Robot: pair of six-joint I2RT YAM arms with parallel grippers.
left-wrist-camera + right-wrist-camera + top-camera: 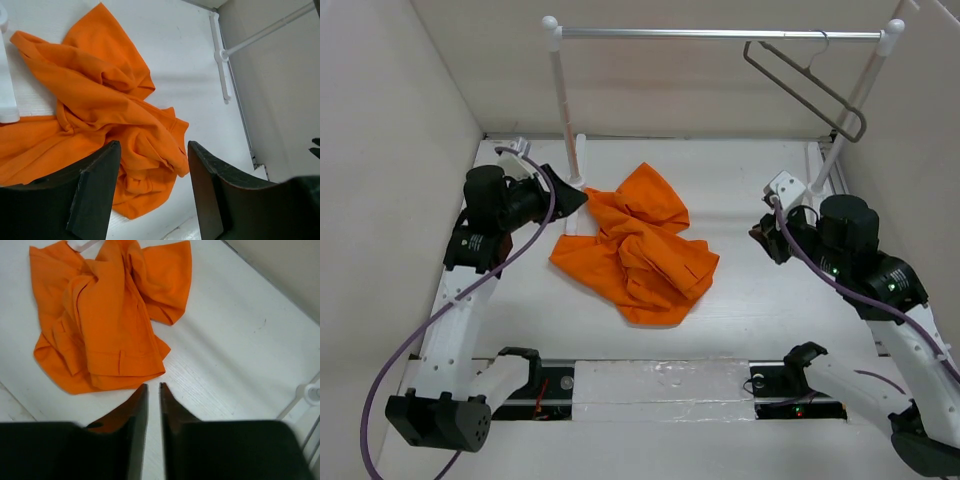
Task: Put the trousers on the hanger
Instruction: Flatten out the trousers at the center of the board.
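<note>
The orange trousers (pixel 640 245) lie crumpled on the white table, mid-left; they also show in the left wrist view (pixel 100 95) and the right wrist view (pixel 105 315). The hanger (pixel 798 98) hangs by its hook from the silver rail (pixel 720 34) at the back right. My left gripper (pixel 568 200) hovers at the trousers' left edge, its jaws open wide and nothing between them (pixel 154 145). My right gripper (pixel 760 235) stands to the right of the trousers, apart from them. Only a narrow slit parts its jaws, and nothing is held there (pixel 153 385).
The rail's left white post (pixel 560 90) stands just behind the trousers, its foot (pixel 7 100) touching the cloth. The right post (pixel 860 90) leans at the back right, close to my right arm. Beige walls enclose the table on three sides.
</note>
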